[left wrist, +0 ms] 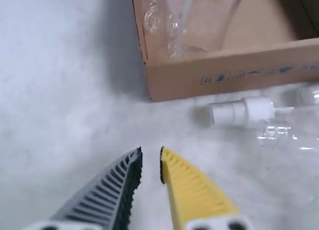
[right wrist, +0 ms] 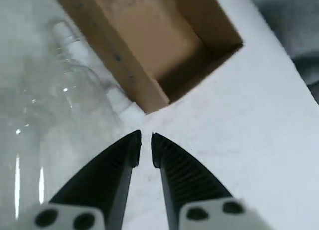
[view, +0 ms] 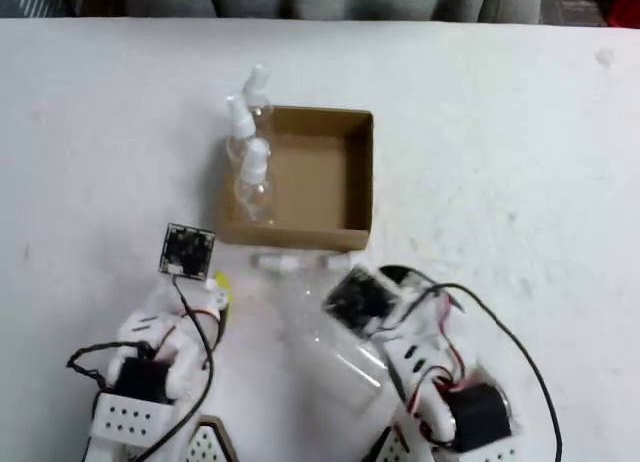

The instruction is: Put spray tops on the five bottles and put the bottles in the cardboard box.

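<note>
The box [view: 300, 239] sits mid-table, open side up. Three bottles [view: 250, 172] with spray tops stand inside it, along its left wall. Two more clear bottles lie on the table just in front of the box, between the arms, their white tops [view: 275, 263] pointing toward the box's front wall. In the left wrist view, one lying bottle [left wrist: 289, 135] has its top [left wrist: 241, 112] on, close to the box [left wrist: 224, 75]. The left gripper [left wrist: 151, 158] is near the table with its grey and yellow fingers almost together, clamping nothing. The right gripper [right wrist: 146, 140] is beside a lying bottle [right wrist: 65, 105], near the box corner [right wrist: 149, 103], its black fingers nearly touching and empty.
</note>
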